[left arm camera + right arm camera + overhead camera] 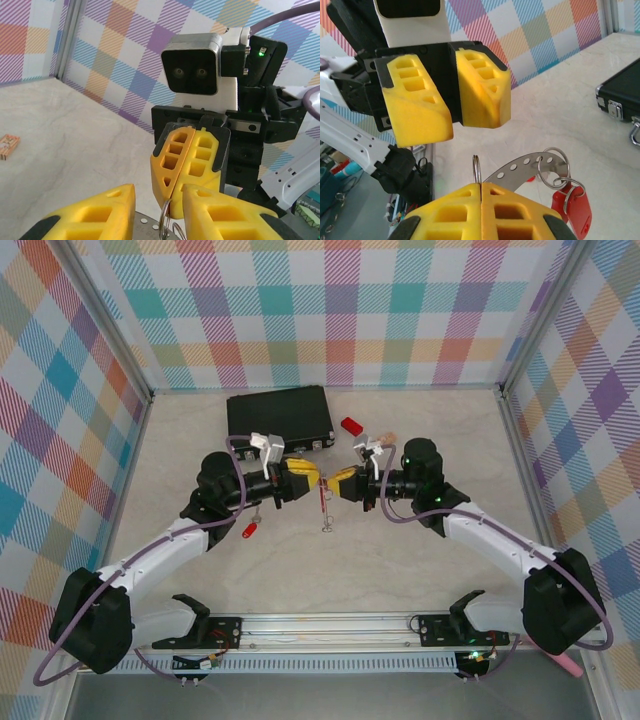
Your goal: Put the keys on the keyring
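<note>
Two hands: left hand (306,478) and right hand (341,483) meet tip to tip over the middle of the counter (400,570).
Right hand: fingers pressed flat together with no gap, pinching the thin wire of the keyring (476,170), which stands upright out of the seam between them.
Left hand: fingers apart with a narrow gap and nothing between them. From the right wrist, its tips hang just at 12 o'clock of the keyring, not touching it.
Left wrist view: the ring wire lies just beside the inner face of one left finger. Whether they touch cannot be told.
Strip: a curved perforated metal strip (520,164) runs from the right hand's fingers toward 6 o'clock, ending in small rings (555,161).
Hung key: red head (572,205) dangling below those rings, at 5 o'clock of the keyring.
Loose key: red-headed key (250,530) lying flat on the counter, at 7 o'clock of the left hand, apart from it.
Case: black case (280,415) at 12 o'clock of the left hand.
Block: red block (351,426) at 12 o'clock of the right hand, just beside the case.
</note>
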`<action>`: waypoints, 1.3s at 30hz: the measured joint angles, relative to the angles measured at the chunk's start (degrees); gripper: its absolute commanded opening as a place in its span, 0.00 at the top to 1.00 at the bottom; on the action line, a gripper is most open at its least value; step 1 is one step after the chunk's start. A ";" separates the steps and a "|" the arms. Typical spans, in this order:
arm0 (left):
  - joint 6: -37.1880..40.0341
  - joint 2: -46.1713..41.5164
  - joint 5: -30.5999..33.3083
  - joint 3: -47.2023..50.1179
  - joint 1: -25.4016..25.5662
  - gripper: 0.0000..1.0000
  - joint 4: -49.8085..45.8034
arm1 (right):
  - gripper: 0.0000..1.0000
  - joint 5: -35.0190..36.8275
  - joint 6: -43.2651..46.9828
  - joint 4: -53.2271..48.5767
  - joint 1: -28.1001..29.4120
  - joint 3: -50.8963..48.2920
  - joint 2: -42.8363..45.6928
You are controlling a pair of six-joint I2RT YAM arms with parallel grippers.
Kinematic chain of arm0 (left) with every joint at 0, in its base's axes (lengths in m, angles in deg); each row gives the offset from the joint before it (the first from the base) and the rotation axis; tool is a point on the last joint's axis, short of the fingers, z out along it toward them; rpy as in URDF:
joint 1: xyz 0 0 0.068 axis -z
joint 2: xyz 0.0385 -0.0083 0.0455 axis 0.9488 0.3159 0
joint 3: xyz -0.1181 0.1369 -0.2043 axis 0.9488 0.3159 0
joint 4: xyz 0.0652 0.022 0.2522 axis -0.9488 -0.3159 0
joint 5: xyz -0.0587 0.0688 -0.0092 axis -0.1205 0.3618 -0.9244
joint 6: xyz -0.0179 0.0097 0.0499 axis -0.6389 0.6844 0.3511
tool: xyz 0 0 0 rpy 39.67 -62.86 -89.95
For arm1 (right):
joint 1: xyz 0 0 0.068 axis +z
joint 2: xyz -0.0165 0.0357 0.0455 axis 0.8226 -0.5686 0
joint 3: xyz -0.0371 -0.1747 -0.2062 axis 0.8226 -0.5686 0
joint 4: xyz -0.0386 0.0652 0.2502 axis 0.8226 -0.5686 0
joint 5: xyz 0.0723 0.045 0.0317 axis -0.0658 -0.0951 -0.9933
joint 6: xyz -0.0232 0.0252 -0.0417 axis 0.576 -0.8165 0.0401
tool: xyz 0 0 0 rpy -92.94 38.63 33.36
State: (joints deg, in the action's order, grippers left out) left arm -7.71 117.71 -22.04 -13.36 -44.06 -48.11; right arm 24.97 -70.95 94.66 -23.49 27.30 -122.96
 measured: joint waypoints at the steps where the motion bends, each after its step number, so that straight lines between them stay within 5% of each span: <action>1: 0.28 0.00 -0.15 0.00 0.00 0.71 -0.57 | 1.00 0.35 0.76 -1.03 0.00 0.09 0.02; 14: 4.74 2.23 -1.70 -1.29 0.57 0.73 -8.02 | 1.00 0.79 2.32 -3.69 0.00 0.50 0.04; 21: 5.81 2.97 -2.54 -1.51 0.90 0.86 -9.18 | 1.00 0.79 2.32 -3.72 0.00 0.50 0.04; 29: 5.38 3.04 -3.58 -1.73 1.57 0.90 -8.83 | 1.00 0.74 2.29 -3.69 0.00 0.50 0.04; 32: 4.37 3.13 -4.17 -1.73 1.70 1.00 -7.67 | 1.00 0.87 2.29 -3.67 -0.07 0.50 0.04; 38: 3.23 3.23 -4.48 -1.70 1.77 1.00 -6.45 | 1.00 1.22 2.23 -3.61 -0.24 0.50 0.04; 39: 2.97 3.23 -4.46 -1.68 1.77 1.00 -6.19 | 0.94 1.42 2.08 -3.61 -0.22 0.52 0.07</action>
State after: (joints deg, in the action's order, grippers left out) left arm -4.73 120.94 -26.50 -15.05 -42.29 -54.30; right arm 26.39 -68.88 91.05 -23.71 27.83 -122.89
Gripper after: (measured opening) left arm 0.046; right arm 0.048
